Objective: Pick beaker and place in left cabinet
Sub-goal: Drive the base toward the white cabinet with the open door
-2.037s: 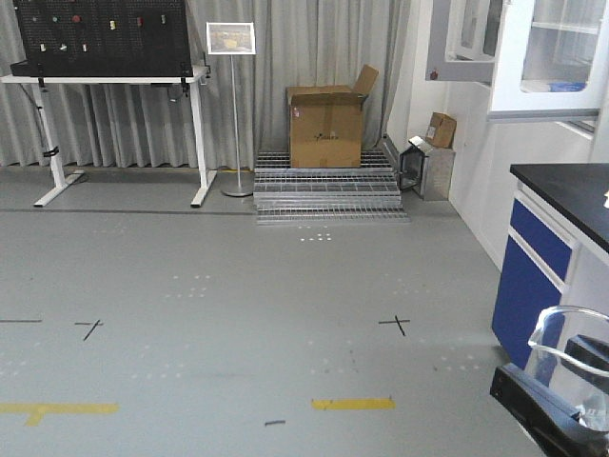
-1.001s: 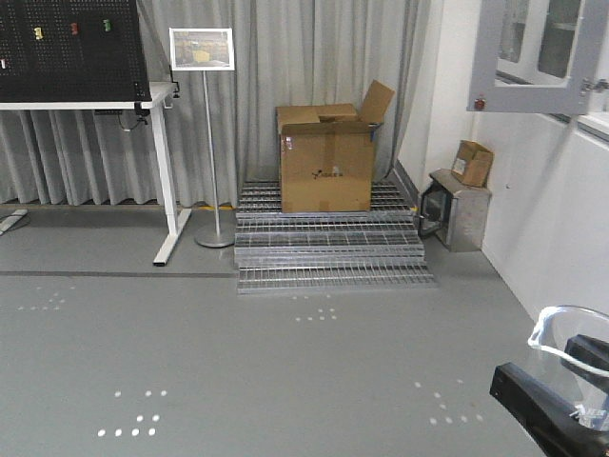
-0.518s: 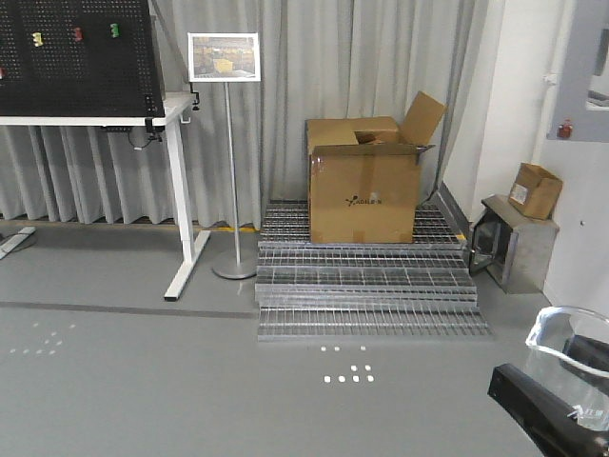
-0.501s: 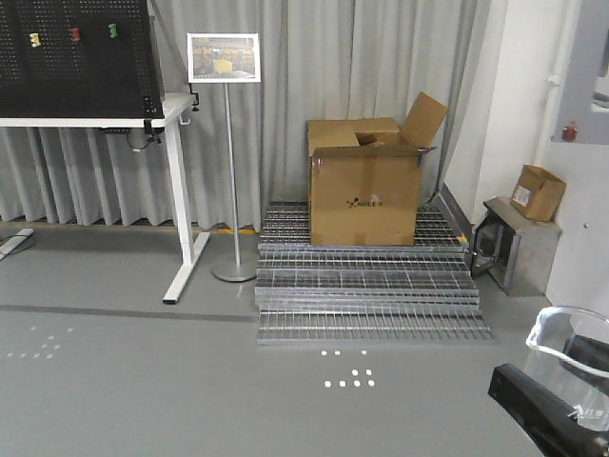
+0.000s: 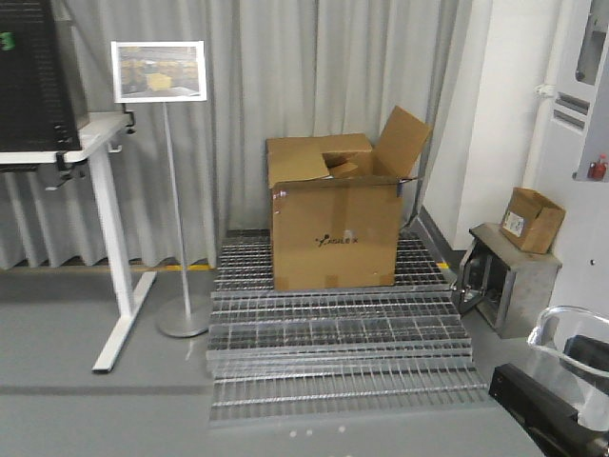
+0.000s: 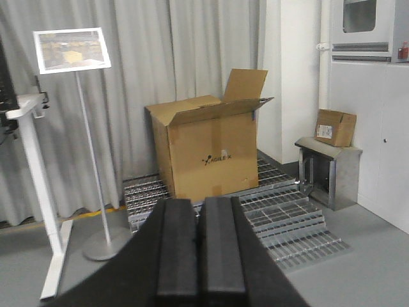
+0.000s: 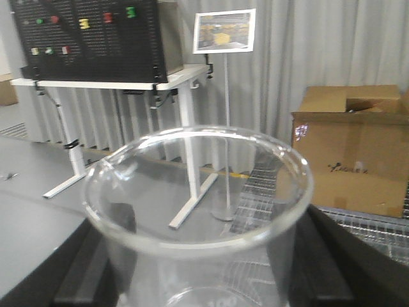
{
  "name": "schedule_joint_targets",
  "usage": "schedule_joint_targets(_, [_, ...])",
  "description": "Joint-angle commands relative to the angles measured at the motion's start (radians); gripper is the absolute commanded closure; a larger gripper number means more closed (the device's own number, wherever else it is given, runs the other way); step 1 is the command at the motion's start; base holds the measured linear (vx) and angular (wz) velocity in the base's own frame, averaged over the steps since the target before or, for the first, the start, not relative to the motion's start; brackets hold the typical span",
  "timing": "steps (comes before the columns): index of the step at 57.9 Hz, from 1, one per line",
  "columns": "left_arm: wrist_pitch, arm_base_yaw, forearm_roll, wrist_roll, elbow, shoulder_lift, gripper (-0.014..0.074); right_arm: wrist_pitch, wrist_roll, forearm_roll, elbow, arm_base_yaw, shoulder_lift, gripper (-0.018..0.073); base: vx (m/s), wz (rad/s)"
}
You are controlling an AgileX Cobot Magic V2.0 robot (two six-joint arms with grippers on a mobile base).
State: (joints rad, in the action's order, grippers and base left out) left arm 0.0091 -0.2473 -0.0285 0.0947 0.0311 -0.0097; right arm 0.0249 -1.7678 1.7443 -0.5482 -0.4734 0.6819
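Right up close, the right end effector (image 7: 203, 275) is pinching the beaker (image 7: 198, 211) between its black fingers (image 7: 96, 262), one on each side of the glass. The beaker's open rim faces the wrist camera and fills the lower centre of that frame. In the front view the beaker sits at the lower right corner, held off the floor (image 5: 95, 409). The left end effector (image 6: 198, 208) is at bottom centre of its frame, fingers pressed together with nothing between them. Further out, stacked metal grating (image 5: 333, 333) lies mid-frame with a big open cardboard box (image 5: 333, 233) on it. Left of that are a sign on a pole (image 5: 159, 71) and a white bench (image 5: 100, 143) carrying a black pegboard (image 7: 89, 35). At right, a small cardboard box (image 5: 531, 219) sits on a metal case (image 5: 500, 286). A grey curtain (image 5: 257, 76) hangs behind it all.
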Motion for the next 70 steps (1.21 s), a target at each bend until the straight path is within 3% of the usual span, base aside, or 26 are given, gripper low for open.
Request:
schedule_joint_targets(1, [-0.085, -0.006, -0.008, -0.003, 0.016, -0.018, 0.0596, -0.030, 0.000, 0.046, -0.031, 0.004, 0.001, 0.0564, 0.65, -0.21])
schedule_joint_targets(34, [-0.085, -0.006, -0.008, -0.003, 0.016, -0.018, 0.0596, -0.025, 0.000, 0.046, -0.031, 0.004, 0.003, 0.0564, 0.61, -0.31])
schedule_joint_targets(70, [-0.085, -0.006, -0.008, -0.003, 0.016, -0.018, 0.0596, -0.025, 0.000, 0.046, -0.031, 0.004, 0.003, 0.0564, 0.45, -0.78])
